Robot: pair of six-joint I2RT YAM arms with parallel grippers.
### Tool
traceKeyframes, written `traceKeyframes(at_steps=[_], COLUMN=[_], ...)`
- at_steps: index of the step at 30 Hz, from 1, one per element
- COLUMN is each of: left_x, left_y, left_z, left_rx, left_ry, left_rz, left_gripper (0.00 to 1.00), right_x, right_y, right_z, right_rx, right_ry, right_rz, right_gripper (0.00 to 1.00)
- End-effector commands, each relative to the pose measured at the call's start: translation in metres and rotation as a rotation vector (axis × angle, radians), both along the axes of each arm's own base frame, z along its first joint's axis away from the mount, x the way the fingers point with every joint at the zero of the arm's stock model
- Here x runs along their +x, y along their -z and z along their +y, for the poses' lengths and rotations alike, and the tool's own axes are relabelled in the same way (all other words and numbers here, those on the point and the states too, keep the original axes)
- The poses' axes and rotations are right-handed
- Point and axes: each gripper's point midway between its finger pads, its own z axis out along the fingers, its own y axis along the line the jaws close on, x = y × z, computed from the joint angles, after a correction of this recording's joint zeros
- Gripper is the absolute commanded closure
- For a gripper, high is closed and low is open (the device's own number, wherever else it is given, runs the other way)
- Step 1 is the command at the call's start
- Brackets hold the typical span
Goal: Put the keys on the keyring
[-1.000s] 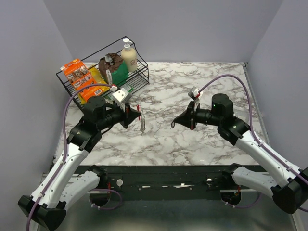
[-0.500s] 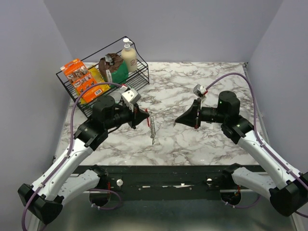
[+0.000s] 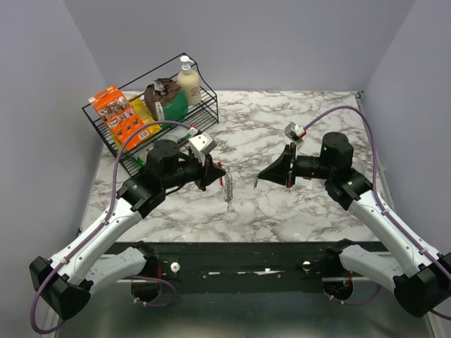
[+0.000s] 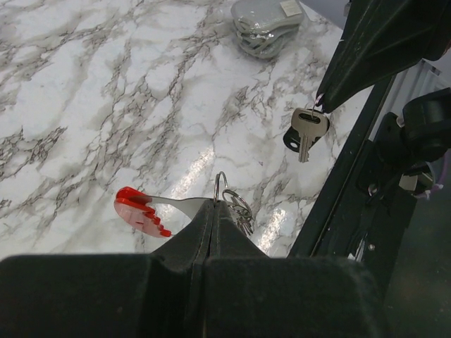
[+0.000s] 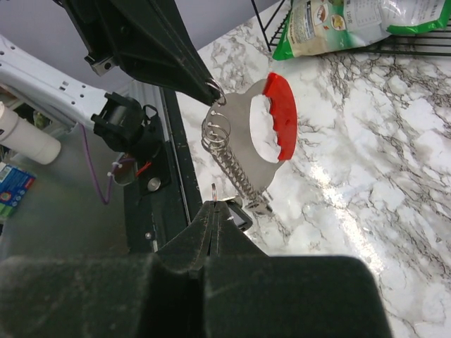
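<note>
**Free room and obstacles.** The white-and-grey marbled worktop (image 3: 303,120) lies bare across its far centre and right, and along the near strip. A stocked black wire basket (image 3: 215,105) blocks the far left corner. At mid-worktop the left gripper (image 3: 213,170) and right gripper (image 3: 258,177) point at each other, near but apart. In the gap between them hang the red-clipped keyring with its silvery ribbed chain (image 3: 227,190) and a silvery key (image 4: 304,130). Plain grey walls (image 3: 282,42) close the left, far and right sides.

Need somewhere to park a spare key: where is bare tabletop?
Bare marble table lies right of the wire basket along the back, and along the near edge. Crowded: the middle, where left claw dangles the keyring beside right claw and its key.
</note>
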Motion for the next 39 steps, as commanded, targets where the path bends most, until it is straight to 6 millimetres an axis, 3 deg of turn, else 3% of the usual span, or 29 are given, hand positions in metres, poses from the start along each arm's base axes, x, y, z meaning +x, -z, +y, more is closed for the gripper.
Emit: traceKeyframes(at_steps=[1,18,39], left_x=[0.007,0.001,-0.006], left_y=[-0.011,0.002,0.009], left_z=[-0.007,-0.036,-0.066], left_rx=[0.014,0.128,0.171], left_ry=[-0.013,0.032,0.103], left_rz=[-0.062,-0.082,-0.091], left_gripper=[1.00,1.00,1.00], right_x=[-0.002,0.003,0.011], right_y=[-0.023,-0.015,0.015], right_z=[0.002,0.009,0.003], right_rx=[0.036,0.023,-0.076], right_ry=[-0.030,-0.078,-0.039], right_rz=[-0.047,0.001,0.026], right_gripper=[1.00,1.00,1.00])
